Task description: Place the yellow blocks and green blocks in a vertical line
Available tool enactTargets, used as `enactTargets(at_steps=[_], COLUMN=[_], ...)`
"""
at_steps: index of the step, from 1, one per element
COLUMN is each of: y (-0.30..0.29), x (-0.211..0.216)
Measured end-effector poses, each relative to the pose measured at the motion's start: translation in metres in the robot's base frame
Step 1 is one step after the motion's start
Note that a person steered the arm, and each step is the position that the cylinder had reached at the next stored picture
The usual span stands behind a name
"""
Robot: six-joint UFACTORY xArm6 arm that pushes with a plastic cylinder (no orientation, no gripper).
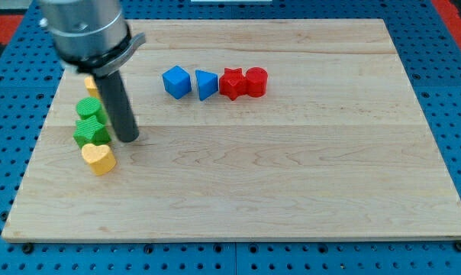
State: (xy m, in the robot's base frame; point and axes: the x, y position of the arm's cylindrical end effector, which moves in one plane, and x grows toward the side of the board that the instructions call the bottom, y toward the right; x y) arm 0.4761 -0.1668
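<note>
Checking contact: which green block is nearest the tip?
The lower green block, just left of my tip; the upper green block sits further up the view.

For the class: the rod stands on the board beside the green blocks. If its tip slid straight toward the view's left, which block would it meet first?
Most likely the lower green block: my tip sits just to its right at about the same height. The yellow heart block lies slightly lower and would probably be missed, though depth is hard to judge.
</note>
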Motion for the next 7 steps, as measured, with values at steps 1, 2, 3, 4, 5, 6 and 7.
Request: enactTargets(at_steps=[1, 2, 3, 4, 5, 6, 7], y=[-0.033, -0.021, 0.013, -0.003, -0.021, -0.017, -0.020], x=[0.001, 0.001, 0.007, 0.048, 0.055, 0.057, 0.063])
